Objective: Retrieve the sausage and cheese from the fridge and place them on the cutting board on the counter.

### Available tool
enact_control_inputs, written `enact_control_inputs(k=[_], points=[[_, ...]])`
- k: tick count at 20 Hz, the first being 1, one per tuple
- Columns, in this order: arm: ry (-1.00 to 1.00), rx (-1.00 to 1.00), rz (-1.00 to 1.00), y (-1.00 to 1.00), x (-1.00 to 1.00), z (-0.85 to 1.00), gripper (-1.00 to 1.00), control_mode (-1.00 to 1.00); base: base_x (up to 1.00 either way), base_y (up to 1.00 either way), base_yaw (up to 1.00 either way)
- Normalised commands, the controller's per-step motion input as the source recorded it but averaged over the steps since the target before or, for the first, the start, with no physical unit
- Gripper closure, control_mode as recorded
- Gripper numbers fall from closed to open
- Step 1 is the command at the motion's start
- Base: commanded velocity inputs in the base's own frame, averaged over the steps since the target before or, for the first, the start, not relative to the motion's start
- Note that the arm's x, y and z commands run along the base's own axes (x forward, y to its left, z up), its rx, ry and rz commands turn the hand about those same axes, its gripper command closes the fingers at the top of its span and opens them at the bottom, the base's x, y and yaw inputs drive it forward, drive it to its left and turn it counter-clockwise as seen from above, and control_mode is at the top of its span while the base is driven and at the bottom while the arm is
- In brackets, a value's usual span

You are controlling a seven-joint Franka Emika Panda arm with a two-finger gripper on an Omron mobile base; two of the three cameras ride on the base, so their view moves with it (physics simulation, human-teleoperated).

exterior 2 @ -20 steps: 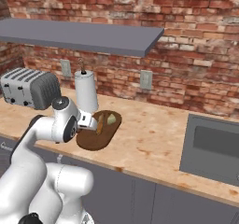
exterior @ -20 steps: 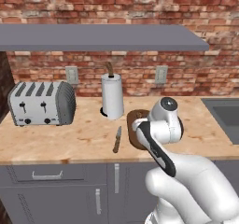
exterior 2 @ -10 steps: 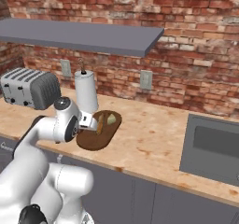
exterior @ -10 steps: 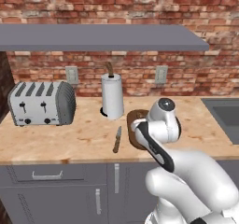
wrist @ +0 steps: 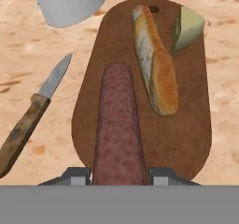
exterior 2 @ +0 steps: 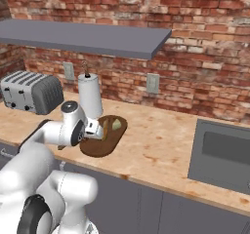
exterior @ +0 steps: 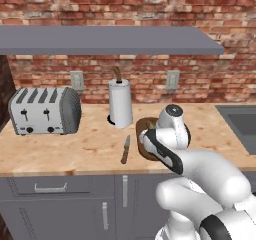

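Note:
The dark reddish-brown sausage [wrist: 119, 129] lies lengthwise over the dark brown oval cutting board [wrist: 189, 125], with its near end between my fingertips. My gripper [wrist: 120, 175] is shut on the sausage; whether the sausage touches the board I cannot tell. The pale yellow cheese [wrist: 188, 28] wedge sits on the board's far right corner, and the cheese [exterior 2: 117, 125] also shows beyond my gripper [exterior 2: 96, 131] over the board [exterior 2: 105, 145]. My arm hides most of the board [exterior: 141, 136] in the left base view. The board rests on the butcher-block counter [exterior: 75, 149]. The fridge is out of view.
A baguette [wrist: 156, 62] lies on the board between sausage and cheese. Left of the board lie a wooden-handled knife [wrist: 30, 113] and a white paper towel roll [exterior: 121, 104]. A toaster [exterior: 44, 110] stands far left and a sink [exterior 2: 222, 152] is at the right.
The hand has edged very slightly sideways over the board with the sausage still held. Nothing else has moved.

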Motion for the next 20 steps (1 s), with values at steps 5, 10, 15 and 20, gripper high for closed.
enact_control_inputs(k=[5, 10, 15, 20], points=[[0.07, 0.00, 0.00, 0.01, 0.07, -0.24, 1.00, -1.00, 0.00, 0.00, 0.00], [0.04, 0.00, 0.00, 0.00, 0.23, -0.17, 1.00, -1.00, 0.00, 0.00, 0.00], [0.04, 0.00, 0.00, 0.01, 0.26, -0.18, 1.00, -1.00, 0.00, 0.00, 0.00], [0.05, 0.00, 0.00, 0.00, 0.12, -0.17, 1.00, -1.00, 0.00, 0.00, 0.00]])
